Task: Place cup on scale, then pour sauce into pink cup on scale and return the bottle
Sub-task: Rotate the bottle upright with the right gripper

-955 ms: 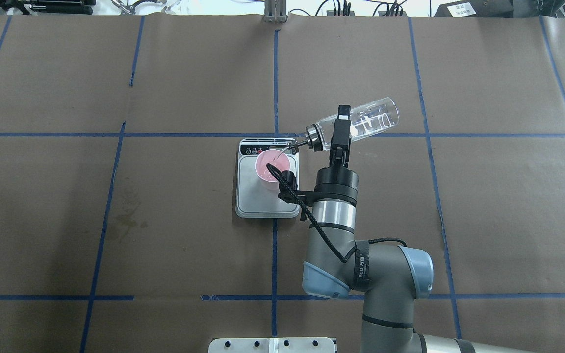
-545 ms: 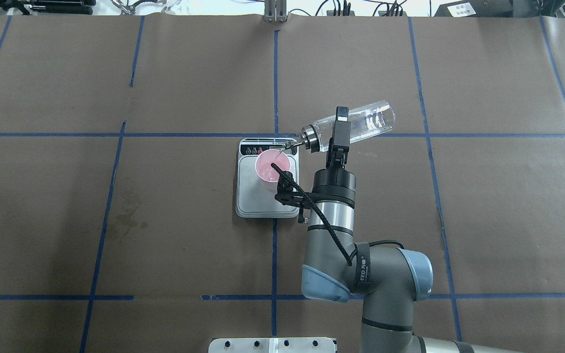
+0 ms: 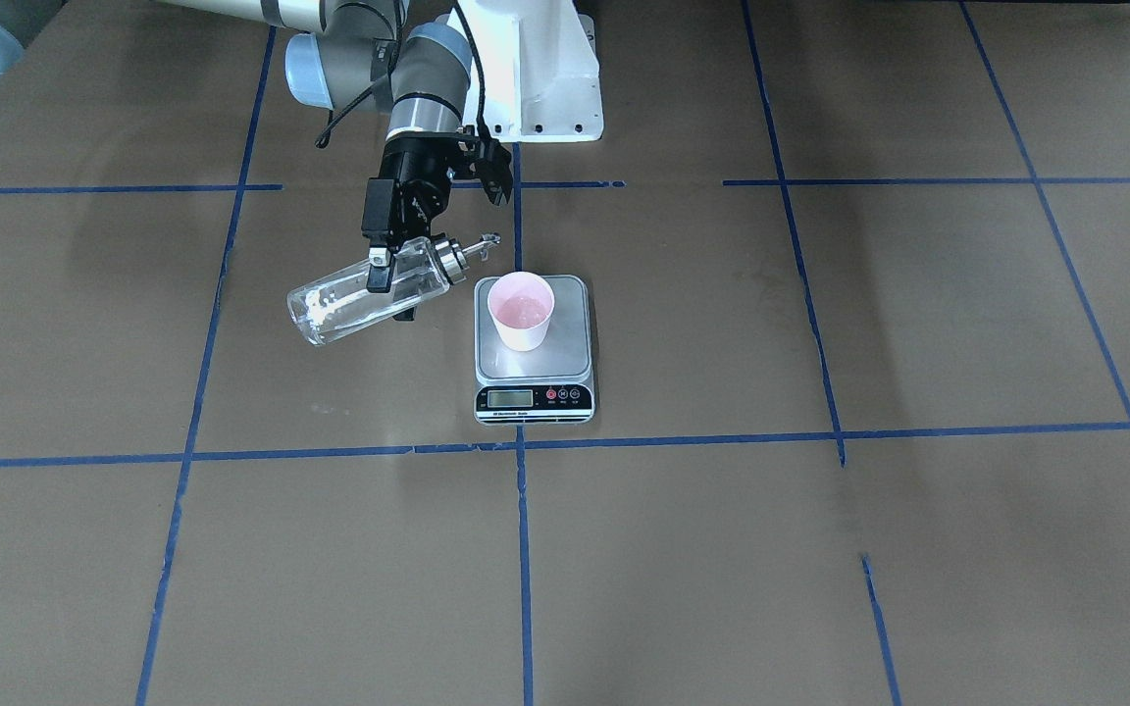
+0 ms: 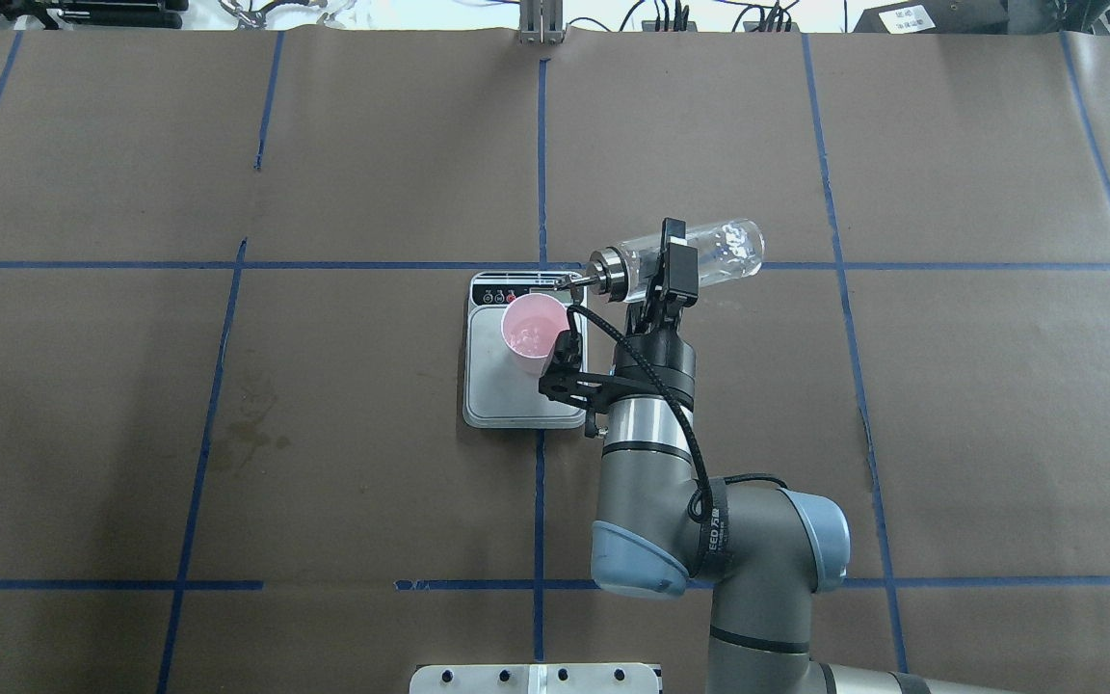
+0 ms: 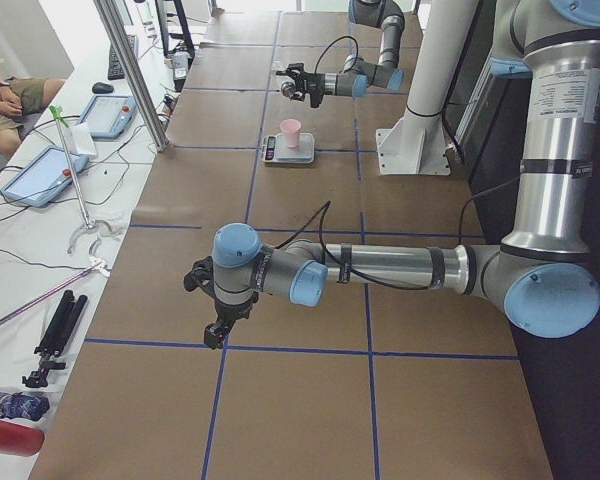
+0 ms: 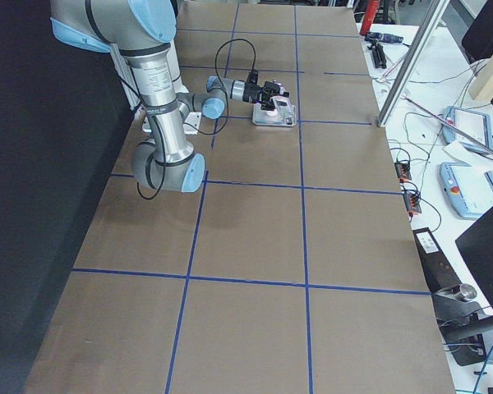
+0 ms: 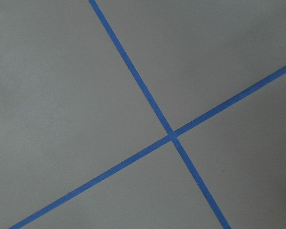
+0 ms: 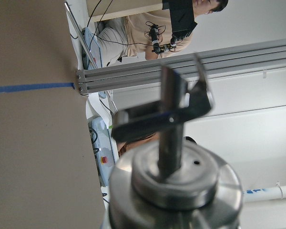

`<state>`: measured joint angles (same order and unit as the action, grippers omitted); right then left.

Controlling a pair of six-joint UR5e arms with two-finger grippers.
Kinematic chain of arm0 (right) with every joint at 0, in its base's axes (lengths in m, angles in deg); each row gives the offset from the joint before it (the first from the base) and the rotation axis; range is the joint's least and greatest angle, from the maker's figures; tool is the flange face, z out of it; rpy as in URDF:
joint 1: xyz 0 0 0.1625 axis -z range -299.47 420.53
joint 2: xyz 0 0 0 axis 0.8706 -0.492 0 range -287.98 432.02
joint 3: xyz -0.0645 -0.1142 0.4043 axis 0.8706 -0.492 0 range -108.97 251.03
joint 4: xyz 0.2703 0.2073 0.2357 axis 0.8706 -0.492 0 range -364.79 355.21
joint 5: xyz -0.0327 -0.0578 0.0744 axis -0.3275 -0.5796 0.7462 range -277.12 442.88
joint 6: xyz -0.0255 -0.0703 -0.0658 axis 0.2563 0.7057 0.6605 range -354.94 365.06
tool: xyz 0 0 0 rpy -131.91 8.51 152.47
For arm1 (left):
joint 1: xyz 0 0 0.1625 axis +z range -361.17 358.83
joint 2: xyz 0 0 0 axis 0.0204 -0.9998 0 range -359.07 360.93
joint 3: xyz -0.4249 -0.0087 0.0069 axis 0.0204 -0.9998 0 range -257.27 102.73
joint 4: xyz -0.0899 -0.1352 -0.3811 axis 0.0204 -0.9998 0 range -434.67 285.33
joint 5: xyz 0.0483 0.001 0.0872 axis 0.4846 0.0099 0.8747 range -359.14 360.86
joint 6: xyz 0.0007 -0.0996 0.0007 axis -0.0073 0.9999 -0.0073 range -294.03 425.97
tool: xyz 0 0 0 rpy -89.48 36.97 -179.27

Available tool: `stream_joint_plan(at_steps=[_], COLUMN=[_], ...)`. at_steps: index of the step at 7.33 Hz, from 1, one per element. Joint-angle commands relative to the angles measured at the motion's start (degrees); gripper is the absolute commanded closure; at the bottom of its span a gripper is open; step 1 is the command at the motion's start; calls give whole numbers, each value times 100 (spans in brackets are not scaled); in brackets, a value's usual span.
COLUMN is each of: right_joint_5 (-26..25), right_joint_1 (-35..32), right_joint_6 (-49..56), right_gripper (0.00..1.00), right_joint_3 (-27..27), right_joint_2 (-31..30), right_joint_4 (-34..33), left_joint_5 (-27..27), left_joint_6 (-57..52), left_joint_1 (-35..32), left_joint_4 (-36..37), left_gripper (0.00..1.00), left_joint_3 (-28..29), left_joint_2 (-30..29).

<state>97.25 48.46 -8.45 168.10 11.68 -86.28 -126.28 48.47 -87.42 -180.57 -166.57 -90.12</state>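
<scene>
Two fingers of our right gripper [image 4: 675, 258] pinch the bottle [image 4: 724, 247] across its clear glass barrel, just behind the metal collar [image 4: 610, 270]. We hold it lying almost level above the table [image 4: 950, 405], with the spout [image 4: 577, 281] pointing toward the cup [image 4: 533, 332], near its rim but, as far as we can see, not over its mouth. The cup stands upright on the scale [image 4: 507, 405], with a little liquid in its bottom. We judge the bottle rigid, smooth and breakable (glass against hard fingers slips easily), and light, since it looks nearly empty. The barrel near the collar seems the right place to grip, firmly but without crushing. The paper cup is featherweight and would tip at a nudge. Our left gripper [image 5: 218, 325] hangs well apart; we cannot tell whether it is open.
</scene>
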Motion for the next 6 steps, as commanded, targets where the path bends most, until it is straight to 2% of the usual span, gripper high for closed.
stream_joint_plan(at_steps=[1,2,3,4,6], right_joint_5=[389,678,1177,1451,2581], right_joint_1=[-14,-66,-128,-224,-662], right_joint_6=[-871,-1143,-1928,-2745,-4344], right_gripper=[100,100,100,100,100], right_joint_3=[110,441,680,778,1277], right_joint_2=[5,-12,-39,-56,-178], right_joint_4=[641,652,652,643,635], left_joint_5=[-3,-3,-3,-195,-399], left_joint_6=[0,0,0,9,44], left_joint_1=[-6,-6,2,-6,-6], left_joint_4=[8,17,26,26,43], left_gripper=[0,0,0,0,0], left_joint_3=[-8,-17,-26,-17,-17], left_joint_2=[0,0,-9,0,18])
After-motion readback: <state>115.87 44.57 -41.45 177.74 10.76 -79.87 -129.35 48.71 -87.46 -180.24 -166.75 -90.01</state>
